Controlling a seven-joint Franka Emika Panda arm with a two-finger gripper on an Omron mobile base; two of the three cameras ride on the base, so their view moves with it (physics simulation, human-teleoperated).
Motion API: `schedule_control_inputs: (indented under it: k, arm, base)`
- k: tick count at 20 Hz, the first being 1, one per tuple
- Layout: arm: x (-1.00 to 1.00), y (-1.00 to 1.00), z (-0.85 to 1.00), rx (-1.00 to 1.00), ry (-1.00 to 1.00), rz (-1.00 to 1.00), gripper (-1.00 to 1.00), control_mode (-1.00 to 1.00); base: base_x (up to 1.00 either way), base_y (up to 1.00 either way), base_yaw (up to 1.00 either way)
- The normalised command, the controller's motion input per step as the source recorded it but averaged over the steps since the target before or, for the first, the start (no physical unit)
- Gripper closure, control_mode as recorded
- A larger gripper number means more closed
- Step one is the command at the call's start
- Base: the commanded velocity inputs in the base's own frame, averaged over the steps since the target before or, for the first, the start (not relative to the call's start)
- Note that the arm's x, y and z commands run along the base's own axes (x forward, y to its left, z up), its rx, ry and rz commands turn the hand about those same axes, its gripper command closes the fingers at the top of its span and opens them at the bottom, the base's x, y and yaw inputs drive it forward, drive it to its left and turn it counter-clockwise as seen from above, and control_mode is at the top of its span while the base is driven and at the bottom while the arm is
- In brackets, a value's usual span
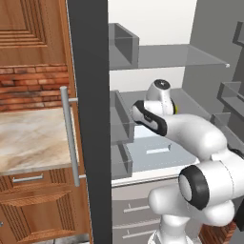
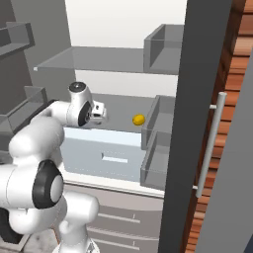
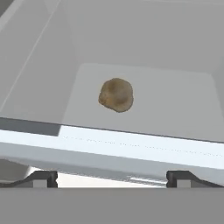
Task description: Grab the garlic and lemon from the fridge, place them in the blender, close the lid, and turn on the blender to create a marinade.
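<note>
While open, fridge with lemon, garlic

Matt dark grey fridge wears a brushed silver metal handle; smooth pale plastic shelves inside, glossy wood cabinets alongside, rough brick.

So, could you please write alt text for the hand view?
A small round brownish lump, probably the garlic, lies alone on a pale grey fridge shelf. The open claw points toward it from in front of the shelf's edge, touching nothing.
</note>
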Motion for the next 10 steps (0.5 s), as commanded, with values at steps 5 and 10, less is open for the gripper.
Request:
schedule_control_inputs:
  k: [5,10]
  arm:
    - [0.43,0.00,-0.27,0.00,0.04,0.02,-1.00,-1.00]
    - [0.25,0.02,-0.22,0.00,0.00,0.00,-1.00,-1.00]
  base:
    - [0.00,0.00,0.00]
    - [0.00,0.00,0.00]
